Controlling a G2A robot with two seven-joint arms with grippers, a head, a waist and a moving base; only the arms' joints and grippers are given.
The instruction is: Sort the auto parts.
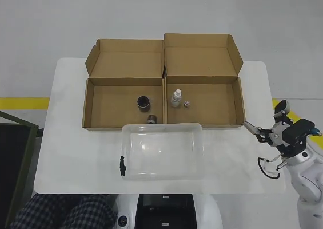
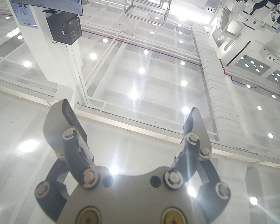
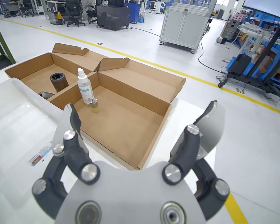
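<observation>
2 claws, each spread open and empty: left claw [image 2: 128, 105] facing ceiling [image 2: 158, 54]; right claw [image 3: 142, 104] near cardboard box [image 3: 130, 122], spray bottle [image 3: 84, 87] beyond.

The left box [image 1: 110, 109] held a cylinder [image 1: 144, 103], the right box [image 1: 218, 106] a bottle [image 1: 176, 98] — the tray [image 1: 167, 151] lay just before both.

There are two boxes [image 1: 110, 107] [image 1: 215, 107], one clear bin [image 1: 161, 153], two dark cylinders [image 1: 144, 103] [image 1: 152, 119], one spray bottle [image 1: 176, 98], one vial [image 1: 187, 104], one black piece [image 1: 122, 166].

Dark cylinder [image 1: 143, 102] upright, small tube [image 1: 152, 119] lying, in left box [image 1: 110, 109], spray bottle [image 1: 176, 98] and vial [image 1: 187, 104] upright in right box [image 1: 218, 106]
</observation>
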